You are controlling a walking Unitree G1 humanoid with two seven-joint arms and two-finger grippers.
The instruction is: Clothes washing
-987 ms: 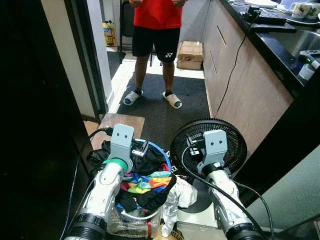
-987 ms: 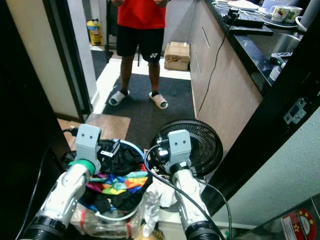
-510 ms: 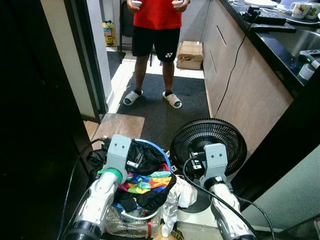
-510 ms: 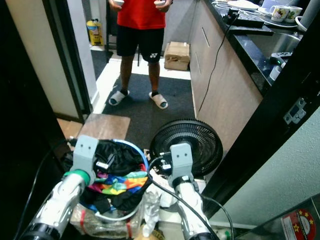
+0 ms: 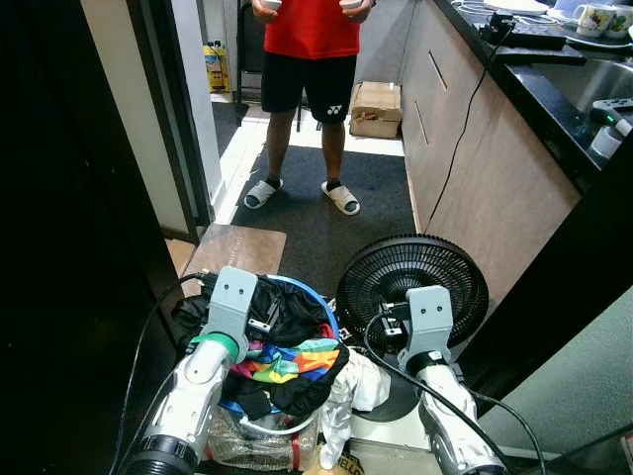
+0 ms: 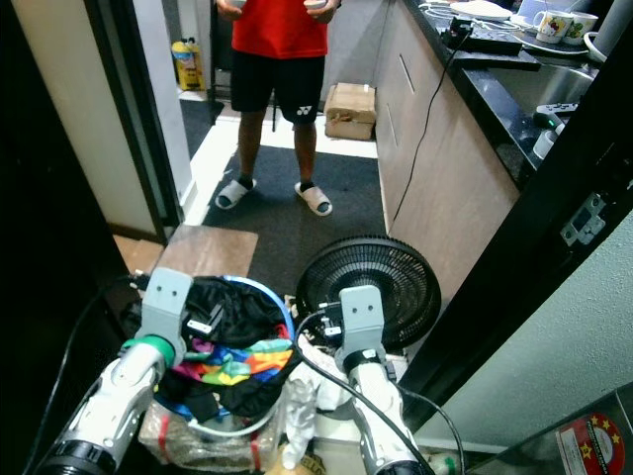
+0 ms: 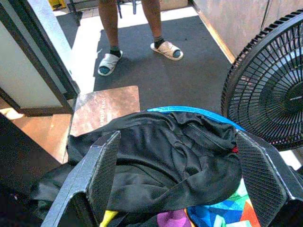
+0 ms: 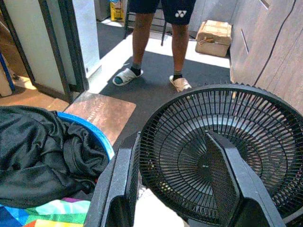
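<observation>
Left gripper (image 7: 177, 182): your jaws spread wide, empty, over glossy black cloth (image 7: 161, 161)
Right gripper (image 8: 173, 189): yours parted, empty, facing round wire-grille fan (image 8: 218, 146)
Basket (image 5: 321, 307): blue rim, lower centre

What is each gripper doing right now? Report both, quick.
Left gripper: open, holding nothing, above the black garment in the blue basket.
Right gripper: open, holding nothing, facing the black fan.
</observation>
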